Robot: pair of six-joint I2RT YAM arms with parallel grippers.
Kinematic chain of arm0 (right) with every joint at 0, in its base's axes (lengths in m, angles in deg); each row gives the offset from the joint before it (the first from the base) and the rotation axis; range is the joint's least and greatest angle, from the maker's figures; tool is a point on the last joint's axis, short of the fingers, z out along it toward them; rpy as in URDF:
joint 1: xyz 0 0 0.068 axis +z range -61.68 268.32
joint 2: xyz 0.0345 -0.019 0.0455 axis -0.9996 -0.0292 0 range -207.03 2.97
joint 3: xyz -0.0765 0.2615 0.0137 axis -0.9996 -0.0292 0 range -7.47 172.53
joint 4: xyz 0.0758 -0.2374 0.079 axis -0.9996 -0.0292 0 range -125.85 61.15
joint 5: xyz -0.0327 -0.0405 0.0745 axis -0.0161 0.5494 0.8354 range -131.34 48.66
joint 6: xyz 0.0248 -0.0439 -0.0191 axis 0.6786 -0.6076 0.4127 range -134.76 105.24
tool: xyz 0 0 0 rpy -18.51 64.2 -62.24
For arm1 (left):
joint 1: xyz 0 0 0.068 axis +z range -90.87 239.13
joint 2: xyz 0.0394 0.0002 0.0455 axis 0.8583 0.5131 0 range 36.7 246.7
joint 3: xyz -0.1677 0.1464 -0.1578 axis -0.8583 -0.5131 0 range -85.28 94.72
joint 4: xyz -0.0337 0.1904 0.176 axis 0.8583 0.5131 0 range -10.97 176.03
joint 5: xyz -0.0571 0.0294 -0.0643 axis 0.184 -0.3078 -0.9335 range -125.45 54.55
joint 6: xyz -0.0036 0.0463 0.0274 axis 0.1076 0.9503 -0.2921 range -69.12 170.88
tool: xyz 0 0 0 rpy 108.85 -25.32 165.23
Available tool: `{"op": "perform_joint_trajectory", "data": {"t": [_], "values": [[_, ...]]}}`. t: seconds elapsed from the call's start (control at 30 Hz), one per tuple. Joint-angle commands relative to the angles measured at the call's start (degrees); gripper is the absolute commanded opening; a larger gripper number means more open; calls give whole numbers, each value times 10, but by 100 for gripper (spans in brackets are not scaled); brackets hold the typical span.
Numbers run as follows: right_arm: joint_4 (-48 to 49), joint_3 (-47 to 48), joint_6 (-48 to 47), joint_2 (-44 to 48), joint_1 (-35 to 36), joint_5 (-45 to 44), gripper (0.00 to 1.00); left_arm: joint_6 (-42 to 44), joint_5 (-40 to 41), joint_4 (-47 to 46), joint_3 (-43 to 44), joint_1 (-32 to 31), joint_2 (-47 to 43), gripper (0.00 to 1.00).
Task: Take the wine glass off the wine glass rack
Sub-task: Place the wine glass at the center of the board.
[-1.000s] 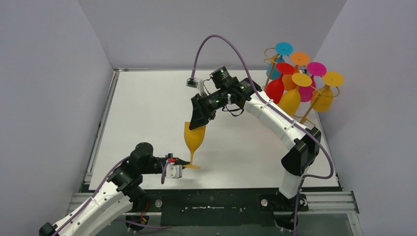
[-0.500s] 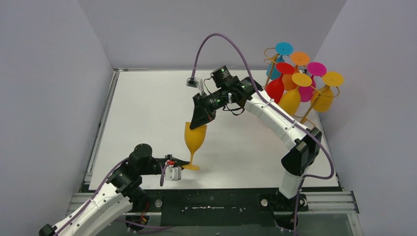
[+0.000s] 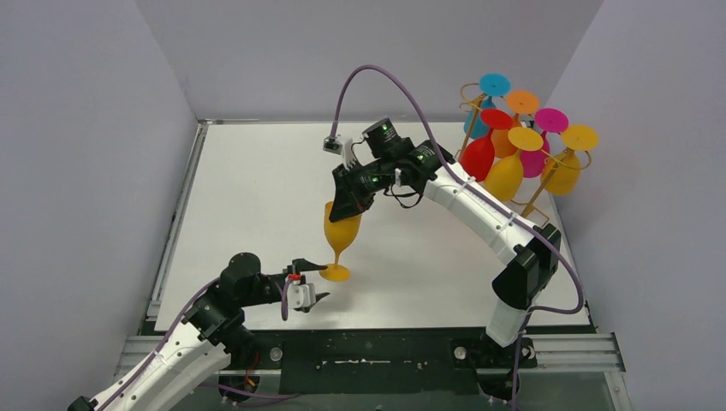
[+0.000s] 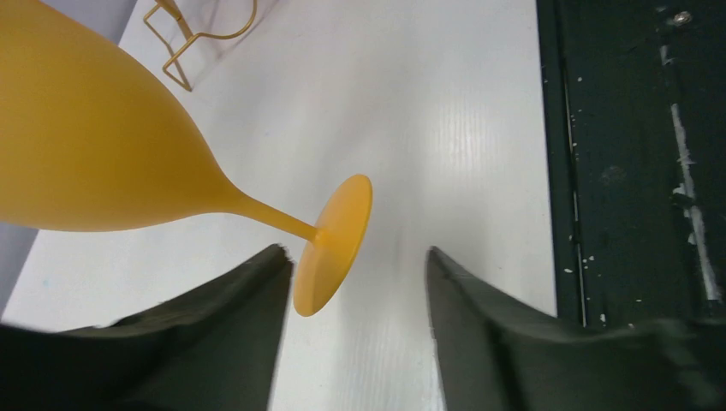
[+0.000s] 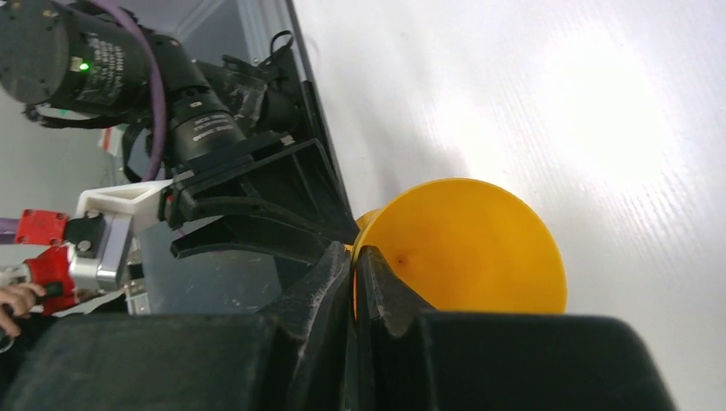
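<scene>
Two claws attend one orange wine glass (image 3: pixel 341 231): the left claw (image 3: pixel 315 282) stands parted around its foot, gripping nothing, so the right claw (image 3: pixel 349 210), pinched shut on the rim, alone bears it, tilted over the table (image 3: pixel 257 188), well apart from the wine glass rack (image 3: pixel 467 130).

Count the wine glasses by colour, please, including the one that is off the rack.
Yellow glasses: 3
Red glass: 1
Orange glass: 1
Pink glass: 1
Blue glass: 1
Total: 7

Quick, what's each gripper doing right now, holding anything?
Left gripper: open, holding nothing, beside the foot of the yellow wine glass.
Right gripper: closed on that glass's rim.
</scene>
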Motion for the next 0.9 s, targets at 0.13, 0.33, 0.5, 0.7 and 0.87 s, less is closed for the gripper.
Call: {"op": "perform_joint_trajectory", "data": {"t": [0.13, 0.33, 0.5, 0.7, 0.87], "values": [[85, -29, 15, 46, 23, -183, 0, -44, 102, -17, 12, 4, -9, 97], [155, -52, 17, 42, 49, -349, 0, -102, 203, -49, 12, 27, -13, 97], [254, -95, 24, 33, 64, -475, 0, -294, 391, -117, 10, 73, -3, 97], [313, -81, 40, -21, 65, -562, 0, -455, 563, -66, 84, 182, 72, 97], [308, -15, 52, -93, 65, -589, 0, -527, 517, -10, 145, 304, 153, 97]]}}
